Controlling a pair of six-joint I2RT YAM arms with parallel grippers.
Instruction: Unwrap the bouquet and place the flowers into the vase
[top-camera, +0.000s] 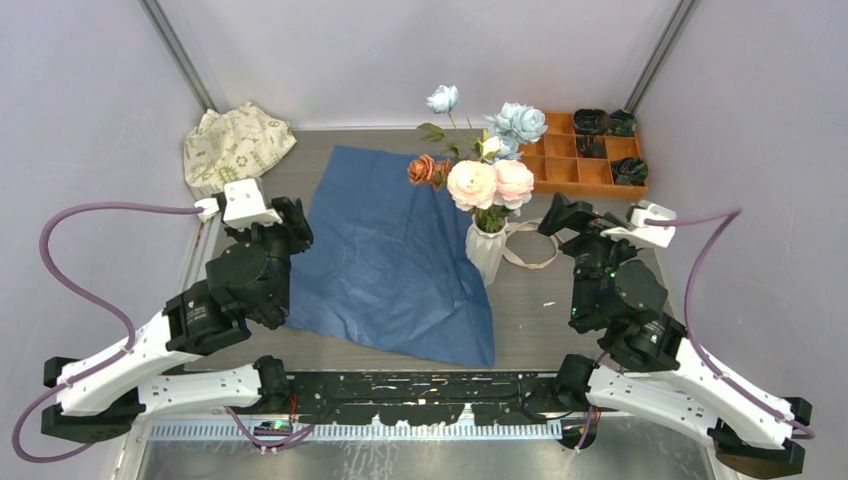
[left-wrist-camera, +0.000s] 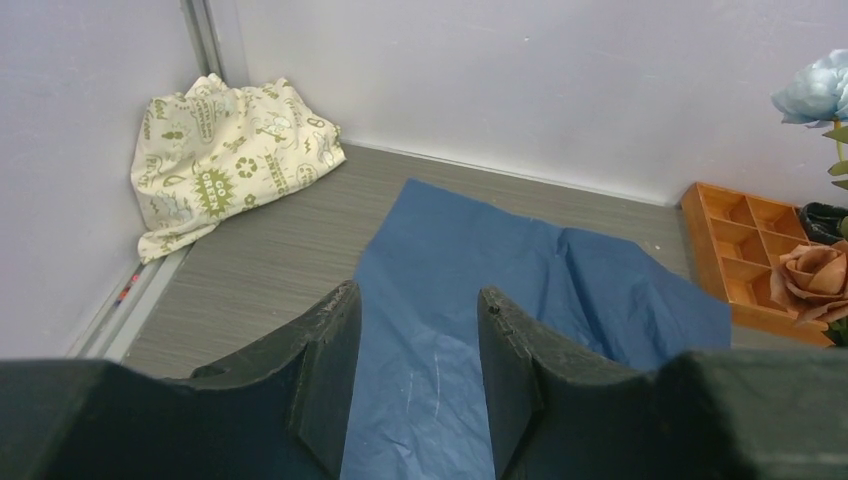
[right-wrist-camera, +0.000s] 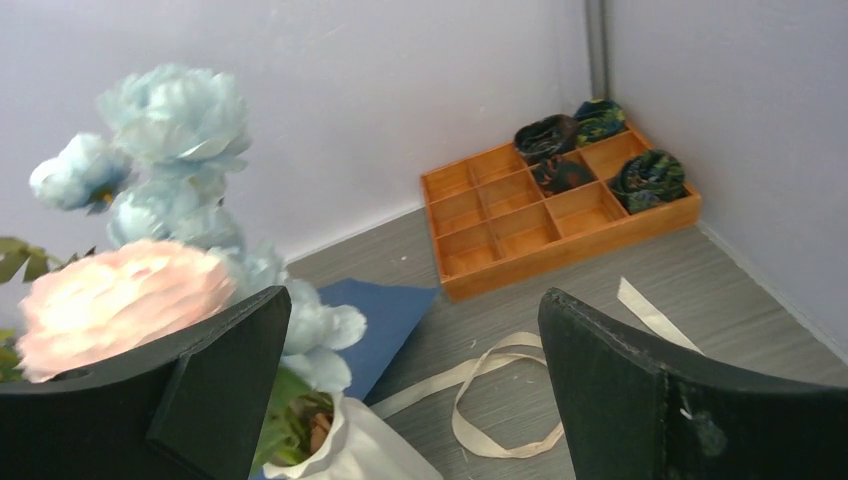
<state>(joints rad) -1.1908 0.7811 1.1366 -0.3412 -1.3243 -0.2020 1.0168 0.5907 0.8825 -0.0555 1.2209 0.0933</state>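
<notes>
Grey table (top-camera: 560, 320), flowers (top-camera: 490, 180) upright in vase (top-camera: 487, 250)

"GO GREEN" in green print beside a recycling sign on the cream cloth (left-wrist-camera: 225, 150)

Soft, even light comes from above, bright throughout, leaving only faint, soft-edged shadows on the table (top-camera: 540, 320). The overhead view is sharp. In the right wrist view the pink flower (right-wrist-camera: 120, 300) close to the lens is washed out and blurred, while the orange tray (right-wrist-camera: 570, 250) behind stays crisp; the blue paper (left-wrist-camera: 470, 270) in the left wrist view is sharp
</notes>
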